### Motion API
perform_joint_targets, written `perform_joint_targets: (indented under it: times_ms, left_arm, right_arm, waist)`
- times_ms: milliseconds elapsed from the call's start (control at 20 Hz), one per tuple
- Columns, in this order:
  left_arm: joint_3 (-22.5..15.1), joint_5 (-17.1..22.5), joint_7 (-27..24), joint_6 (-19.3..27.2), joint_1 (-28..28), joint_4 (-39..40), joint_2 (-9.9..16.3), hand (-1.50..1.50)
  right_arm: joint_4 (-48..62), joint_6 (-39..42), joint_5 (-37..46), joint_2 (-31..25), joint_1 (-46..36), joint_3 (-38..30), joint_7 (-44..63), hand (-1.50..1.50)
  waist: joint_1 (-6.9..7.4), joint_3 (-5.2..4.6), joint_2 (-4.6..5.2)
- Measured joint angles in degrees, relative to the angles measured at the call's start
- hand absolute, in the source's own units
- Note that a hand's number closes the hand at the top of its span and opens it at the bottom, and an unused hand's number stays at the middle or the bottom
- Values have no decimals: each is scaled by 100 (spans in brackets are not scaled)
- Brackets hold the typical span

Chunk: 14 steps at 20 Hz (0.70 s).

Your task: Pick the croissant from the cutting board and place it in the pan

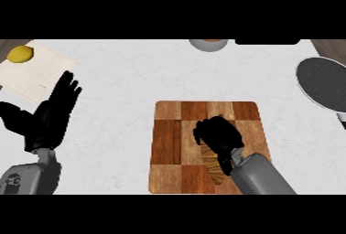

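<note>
At the centre of the pale marbled desk (135, 68) lies a rectangular wooden cutting board of light and dark checkered blocks (177, 151). On its lower right part rests the golden-brown, ridged croissant (211, 162), mostly hidden under the robot's black right hand (218, 135), whose fingers curl down around the pastry's upper end, seemingly clamped on it for a lift. Its grey forearm comes in from five o'clock. The dark round pan with a pale rim (323, 84) waits at two o'clock, well apart from the board, so the croissant must travel up and right. At nine o'clock the black left hand (51, 116) rests with fingers straight and spread, idle. Beyond it, at ten o'clock, a yellow lemon (20, 53) sits on a cream square mat (37, 73).
</note>
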Motion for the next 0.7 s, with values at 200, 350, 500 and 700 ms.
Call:
perform_joint_targets:
  times_ms: [200,350,500,700]
  left_arm:
    - [37,2,-18,8,66,-58,-5,0]
    - [-23,-44,11,41,86,-116,-42,0]
    - [33,-1,-43,-13,144,-102,-6,0]
    - [-22,-40,66,40,129,-204,-48,0]
  right_arm:
    - [-332,-327,-16,-143,92,-486,191,150]
    - [-251,-471,-132,-277,-72,-1313,652,150]
    - [-320,-766,-85,-511,-239,-1915,995,150]
    - [-667,-1096,114,-806,-514,-2317,1258,150]
  waist:
    - [-21,21,16]
    - [-34,30,26]
    - [-34,31,28]
    - [-22,33,20]
